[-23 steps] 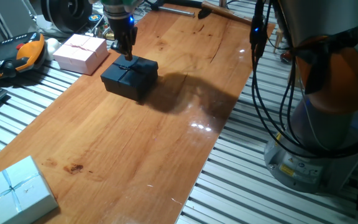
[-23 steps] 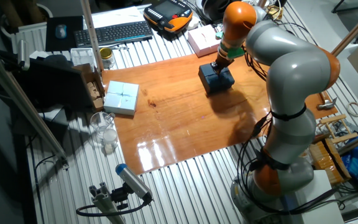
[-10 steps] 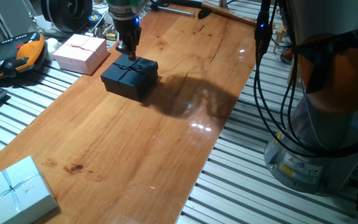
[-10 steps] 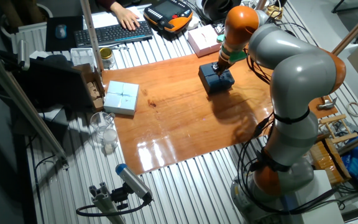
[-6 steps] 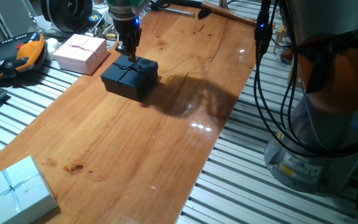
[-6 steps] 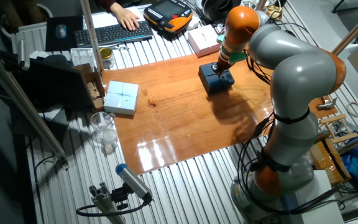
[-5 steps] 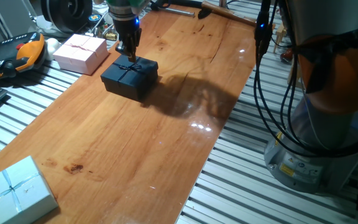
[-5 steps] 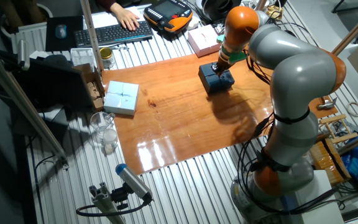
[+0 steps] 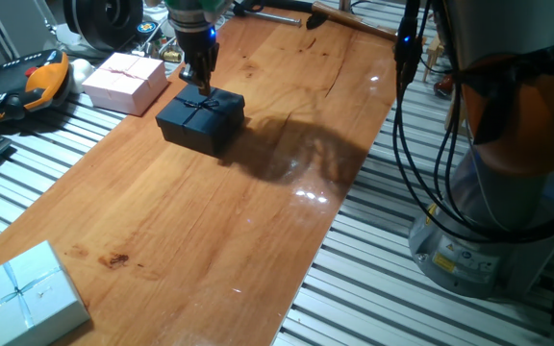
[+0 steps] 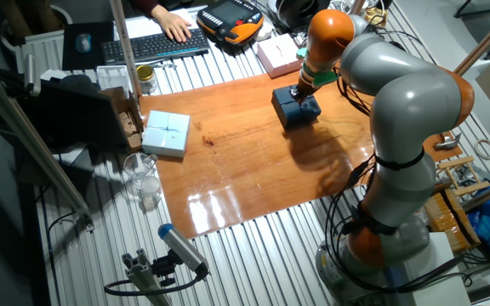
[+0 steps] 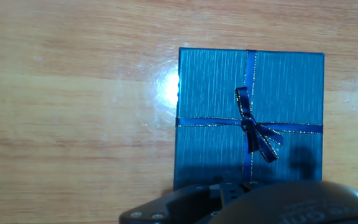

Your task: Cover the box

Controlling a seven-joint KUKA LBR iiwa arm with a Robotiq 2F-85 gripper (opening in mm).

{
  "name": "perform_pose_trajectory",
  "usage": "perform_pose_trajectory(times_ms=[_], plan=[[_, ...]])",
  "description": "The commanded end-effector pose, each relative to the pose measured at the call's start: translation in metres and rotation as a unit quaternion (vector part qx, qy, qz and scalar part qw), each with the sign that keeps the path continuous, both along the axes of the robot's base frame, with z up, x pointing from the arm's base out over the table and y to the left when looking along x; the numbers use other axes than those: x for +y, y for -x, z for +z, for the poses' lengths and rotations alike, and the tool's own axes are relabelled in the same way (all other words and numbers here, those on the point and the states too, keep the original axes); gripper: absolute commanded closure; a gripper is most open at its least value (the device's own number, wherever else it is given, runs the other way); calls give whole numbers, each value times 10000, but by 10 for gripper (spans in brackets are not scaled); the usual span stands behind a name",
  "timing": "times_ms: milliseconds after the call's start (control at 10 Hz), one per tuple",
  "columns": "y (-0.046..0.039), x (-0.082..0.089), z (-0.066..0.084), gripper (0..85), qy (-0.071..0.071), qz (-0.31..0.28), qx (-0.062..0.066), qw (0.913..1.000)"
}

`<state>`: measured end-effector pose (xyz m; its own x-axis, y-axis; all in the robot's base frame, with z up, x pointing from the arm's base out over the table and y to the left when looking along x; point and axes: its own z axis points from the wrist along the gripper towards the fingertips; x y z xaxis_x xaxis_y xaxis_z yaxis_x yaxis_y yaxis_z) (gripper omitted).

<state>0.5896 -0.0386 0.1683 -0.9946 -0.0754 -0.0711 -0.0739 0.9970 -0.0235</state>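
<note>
Since the earliest frames the end effector (image 9: 200,81) has shifted a little sideways above the box and has held there for the last second; nothing else on the bench (image 9: 258,211) has shifted.

Nearest the camera in one fixed view, the pale blue ribboned box (image 9: 19,296) sits at the lower left corner. Further up, left of centre, stands the box (image 9: 201,119), dark and square, with its lid (image 11: 250,118) already seated. In the hand view the lid looks blue, crossed by a thin ribbon (image 11: 258,134) tied in a small bow, and it lines up with the walls below as far as can be seen. The end effector hovers just above that bow, apparently free of it; its fingers are closed, with nothing between them.

Judging by its look, the box is light, stiff cardboard with a smooth surface: easily nudged sideways and easily dented. The lid's opposite side edges would be the best hold, not the bow.

Beyond it, at the upper left, lies the pink ribboned box (image 9: 124,81).
</note>
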Motion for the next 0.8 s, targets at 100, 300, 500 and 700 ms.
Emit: perform_pose_trajectory(times_ms=[100, 300, 500, 700], plan=[[-7, 1, -6, 850, -48, -23, 1, 10000], [-6, 3, -5, 850, -32, -15, -22, 10000], [-6, 3, -5, 850, -9, -15, -22, 10000], [-3, 2, -3, 850, -10, -38, -7, 10000]])
